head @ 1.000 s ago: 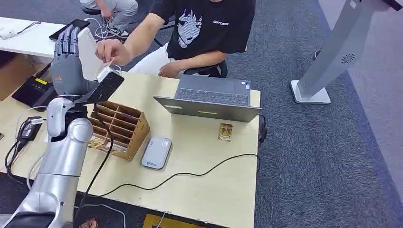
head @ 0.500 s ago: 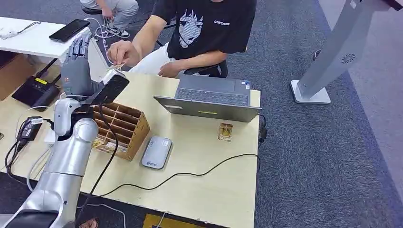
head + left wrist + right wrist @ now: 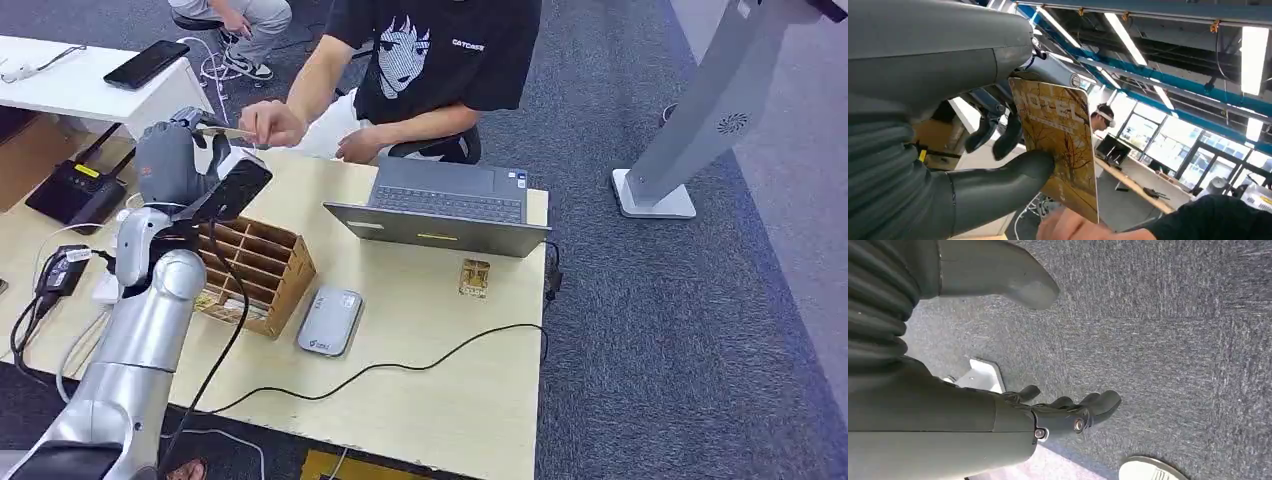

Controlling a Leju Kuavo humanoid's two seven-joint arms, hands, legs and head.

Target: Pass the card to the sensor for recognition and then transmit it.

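Pale wooden desk fills the frame's centre; at its upper left the left hand pinches the card while a person's hand grips its far edge. Releasing late could tug or bend it; the right hand hangs empty, fingers loosely apart.

Your left arm is raised above the bench's far corner with the left robot hand pinching the card between thumb and fingers, while the right robot hand hangs over the carpet, fingers loosely apart, holding nothing.
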